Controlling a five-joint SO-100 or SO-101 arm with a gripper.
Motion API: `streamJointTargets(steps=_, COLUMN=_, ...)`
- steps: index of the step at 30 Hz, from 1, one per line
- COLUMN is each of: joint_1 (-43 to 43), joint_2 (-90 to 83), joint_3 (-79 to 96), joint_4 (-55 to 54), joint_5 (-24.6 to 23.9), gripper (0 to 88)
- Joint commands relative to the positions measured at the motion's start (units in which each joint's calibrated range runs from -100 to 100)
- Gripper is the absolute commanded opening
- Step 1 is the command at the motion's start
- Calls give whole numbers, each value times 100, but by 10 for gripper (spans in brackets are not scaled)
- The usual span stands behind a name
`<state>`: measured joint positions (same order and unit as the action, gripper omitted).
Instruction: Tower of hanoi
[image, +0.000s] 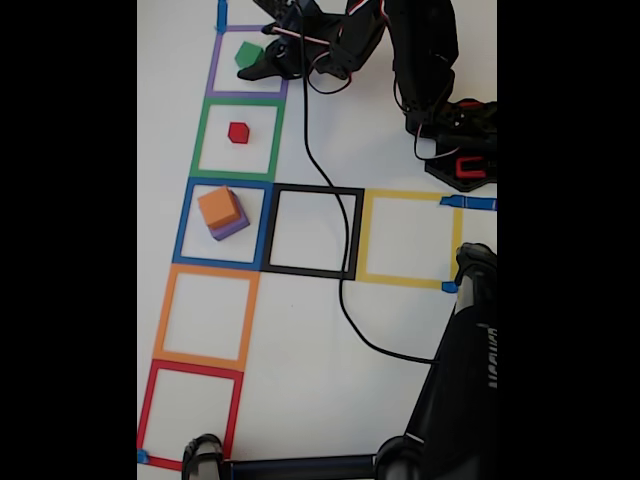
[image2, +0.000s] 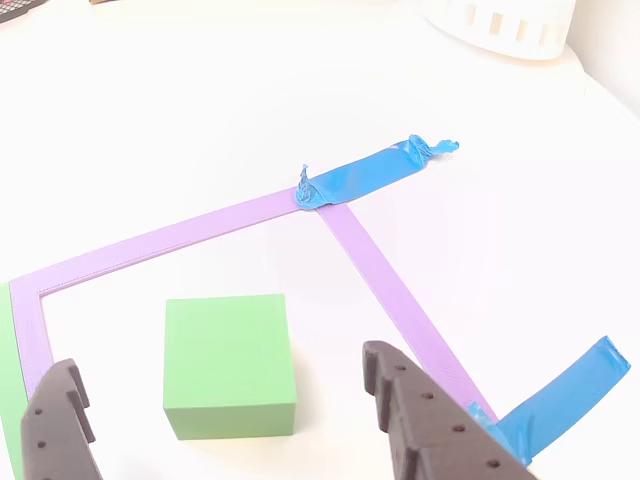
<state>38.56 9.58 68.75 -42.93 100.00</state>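
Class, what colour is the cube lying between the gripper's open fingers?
Green cube, clearest in the other view, inside the purple square.

White desk (image: 400, 330) surface, bright even light, soft shadows. White slotted basket (image2: 500, 25) at far desk edge in other view. Black cable (image: 345, 290) trails across desk centre. Black bars flank fixed view.

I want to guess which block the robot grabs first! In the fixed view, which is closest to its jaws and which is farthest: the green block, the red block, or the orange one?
Measured from the gripper in the fixed view:
1. Green block, in the purple square at the top, right beside the jaws.
2. Red block, in the green square just below.
3. Orange block, stacked on a purple block in the blue square, farthest down.
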Motion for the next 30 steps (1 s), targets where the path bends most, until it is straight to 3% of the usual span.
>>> streamJointTargets(steps=1, joint_1=17, joint_2=192, joint_3=-275, joint_4=-290, joint_5=0, gripper=325)
streamJointTargets(steps=30, joint_1=-155, joint_2=661, joint_3=-557, joint_4=-396, joint_5=0, gripper=273)
